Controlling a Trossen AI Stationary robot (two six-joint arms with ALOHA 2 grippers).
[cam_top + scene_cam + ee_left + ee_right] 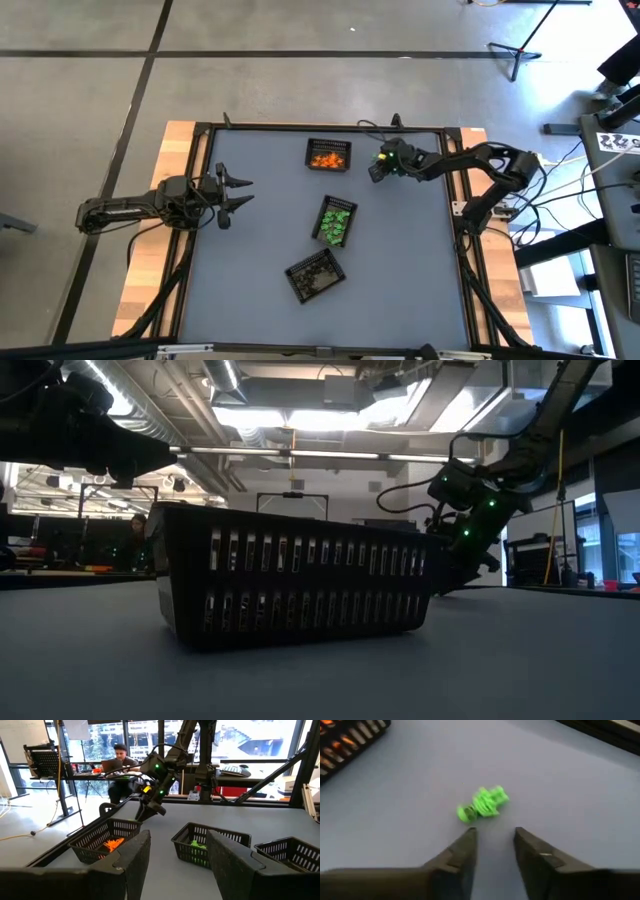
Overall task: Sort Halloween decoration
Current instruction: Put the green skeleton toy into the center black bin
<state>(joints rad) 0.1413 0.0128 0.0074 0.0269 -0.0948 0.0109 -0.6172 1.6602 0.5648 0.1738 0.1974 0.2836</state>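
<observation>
Matt grey table, plastic mesh baskets

The tabletop (pixel 260 220) is smooth and matt on bare wood edging (pixel 145 290); the black baskets (pixel 290 585) look like slotted plastic; the green trinket (pixel 484 804) is glossy plastic.

We see our left gripper (pixel 236 195) spread open, arm stretched level at the table's left side | our right gripper (pixel 492 837) angled down near the far edge, fingers parted, gripping nothing.

Overhead camera looks straight down; low camera sits level behind a basket (pixel 295 575); left wrist camera looks forward, right wrist camera down at the table.
</observation>
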